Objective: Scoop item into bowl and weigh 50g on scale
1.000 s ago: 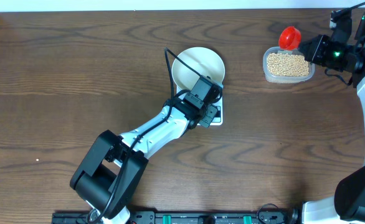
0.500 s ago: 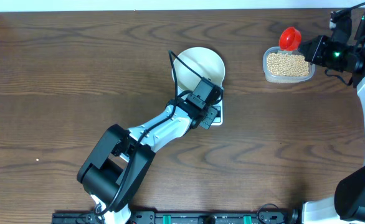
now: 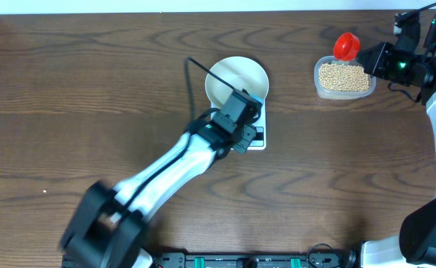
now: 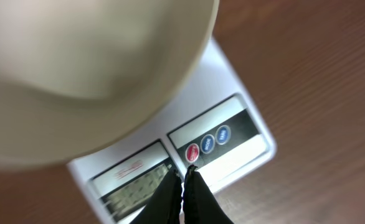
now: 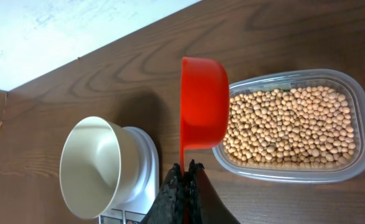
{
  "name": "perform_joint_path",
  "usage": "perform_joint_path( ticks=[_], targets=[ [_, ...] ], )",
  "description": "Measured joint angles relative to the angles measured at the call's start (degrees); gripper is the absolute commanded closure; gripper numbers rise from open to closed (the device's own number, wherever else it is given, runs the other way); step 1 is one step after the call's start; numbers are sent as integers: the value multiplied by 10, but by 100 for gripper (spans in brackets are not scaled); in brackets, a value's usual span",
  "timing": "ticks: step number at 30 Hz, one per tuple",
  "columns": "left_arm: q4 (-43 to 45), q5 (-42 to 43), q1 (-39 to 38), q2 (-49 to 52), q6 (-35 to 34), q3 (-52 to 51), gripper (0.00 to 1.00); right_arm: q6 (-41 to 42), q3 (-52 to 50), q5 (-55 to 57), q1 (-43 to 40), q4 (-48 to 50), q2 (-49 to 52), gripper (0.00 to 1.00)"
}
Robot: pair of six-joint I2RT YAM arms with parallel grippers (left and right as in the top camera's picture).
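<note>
Beans point(image 5: 288, 124): loose in clear tub point(image 5: 276, 175), light, rolly; I'd scoop, not pinch.
Right pincer point(image 5: 184, 169): clamped on red scoop point(image 5: 204, 99) handle.
Left pincer point(image 4: 184, 177): closed, empty, above scale point(image 4: 251, 146) buttons point(image 4: 207, 143).
Bowl point(image 3: 244, 74): empty, on scale.

Left arm point(image 3: 170, 164) now stretched longer and lower across the bench point(image 3: 91, 89), its elbow and base end motion-blurred and shifted toward the lower left corner, black cable point(image 3: 189, 82) loop swung further left of the bowl point(image 3: 240, 74), left gripper point(image 4: 184, 177) nudged slightly left over the scale point(image 3: 260, 143)
</note>
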Motion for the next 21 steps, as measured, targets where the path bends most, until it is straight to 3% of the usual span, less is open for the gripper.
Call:
perform_joint_path(
  ticks=[8,21],
  targets=[
    [-78,-3,2,-137,0,0,93,0,0,2,0,0,0,99],
    [-150,-6,73,-91,-48,-18,94,0,0,34,0,39,0,99]
  ],
)
